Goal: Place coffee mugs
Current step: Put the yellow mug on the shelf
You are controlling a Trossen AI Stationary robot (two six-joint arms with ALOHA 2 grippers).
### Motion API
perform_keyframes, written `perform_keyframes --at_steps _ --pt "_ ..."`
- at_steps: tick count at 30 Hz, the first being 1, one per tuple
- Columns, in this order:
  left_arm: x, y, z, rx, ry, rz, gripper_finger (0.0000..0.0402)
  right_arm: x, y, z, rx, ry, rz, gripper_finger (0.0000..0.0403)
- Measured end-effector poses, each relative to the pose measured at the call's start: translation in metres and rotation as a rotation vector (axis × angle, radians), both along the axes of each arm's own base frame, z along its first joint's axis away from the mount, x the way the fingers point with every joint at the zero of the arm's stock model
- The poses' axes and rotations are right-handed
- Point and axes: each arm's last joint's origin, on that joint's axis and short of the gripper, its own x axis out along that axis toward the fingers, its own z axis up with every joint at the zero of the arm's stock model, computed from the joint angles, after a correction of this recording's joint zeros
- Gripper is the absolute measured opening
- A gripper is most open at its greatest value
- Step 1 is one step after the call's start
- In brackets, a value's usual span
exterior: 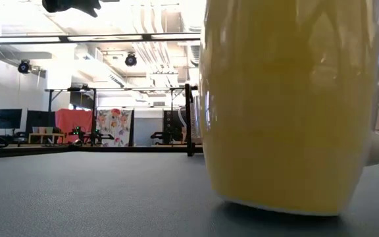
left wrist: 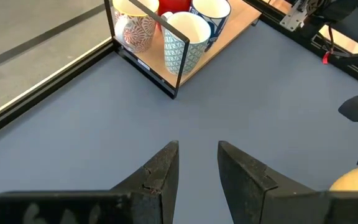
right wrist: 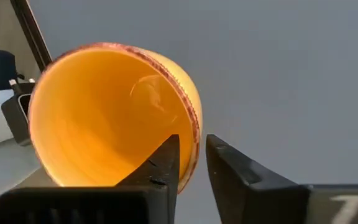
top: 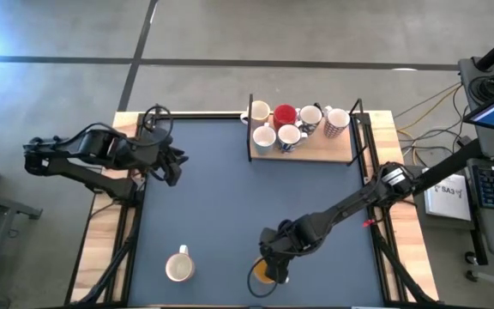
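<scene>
An orange mug (top: 264, 273) stands near the table's near edge and fills the low view (exterior: 288, 99). My right gripper (top: 274, 260) is closing on its rim. A white mug (top: 179, 266) stands upright on its base to the left of it, untouched. Several more mugs (top: 294, 124), white, patterned and one red, stand on a wooden tray (top: 333, 150) at the far side; the left wrist view shows them too (left wrist: 182, 34). My left gripper (left wrist: 197, 165) hovers open over the table's left part (top: 174, 163), holding nothing. My right gripper straddles the orange mug's rim (right wrist: 194, 140), one finger (right wrist: 163, 165) inside the cup and the other (right wrist: 232, 171) outside its wall. The fingers come from above, slanting in from the right. The mug's base (exterior: 275, 201) sits at the table top.
A dark metal frame (top: 250, 129) edges the tray on its left side, and rails (top: 369, 154) run along the table's right side. Bare grey table top (top: 230, 206) lies between the tray and the two near mugs. Cables and equipment (top: 487, 180) sit beyond the right edge.
</scene>
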Motion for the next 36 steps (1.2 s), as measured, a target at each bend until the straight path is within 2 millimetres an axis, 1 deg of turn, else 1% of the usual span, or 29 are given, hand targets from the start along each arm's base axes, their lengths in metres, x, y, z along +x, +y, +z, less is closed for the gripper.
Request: perform_keyframes --at_steps 4,5,10,15,20,24,30,34,36 --pt "0.002 0.0 -0.001 0.001 0.006 0.0 0.0094 -0.003 -0.002 -0.001 -0.03 0.023 0.034 0.0021" --pt "0.002 0.0 -0.001 0.001 0.008 0.0 0.0094 -0.003 -0.002 -0.001 -0.03 0.022 0.046 0.0016" --pt "0.004 0.0 -0.001 0.006 0.004 0.005 0.0094 -0.008 -0.006 0.002 -0.059 0.061 0.079 0.0011" --pt "0.005 0.0 0.0 0.007 -0.015 0.008 0.0094 -0.022 -0.025 0.015 -0.155 0.16 0.096 0.0011" --pt "0.005 0.0 0.0 0.015 -0.015 0.001 0.0094 -0.035 -0.056 0.031 -0.269 0.252 0.088 0.001" --pt "0.005 0.0 0.001 0.043 -0.008 -0.003 0.0094 -0.041 -0.084 0.042 -0.3 0.285 0.088 0.001" --pt "0.006 0.001 0.002 0.091 -0.013 0.014 0.0094 -0.055 -0.128 0.062 -0.312 0.291 0.068 0.0009" --pt "0.006 0.002 0.002 0.12 -0.013 0.037 0.0094 -0.071 -0.161 0.077 -0.325 0.257 0.033 0.0009" --pt "0.005 0.003 0.003 0.145 -0.008 0.046 0.0094 -0.08 -0.179 0.082 -0.333 0.244 -0.013 0.0009"
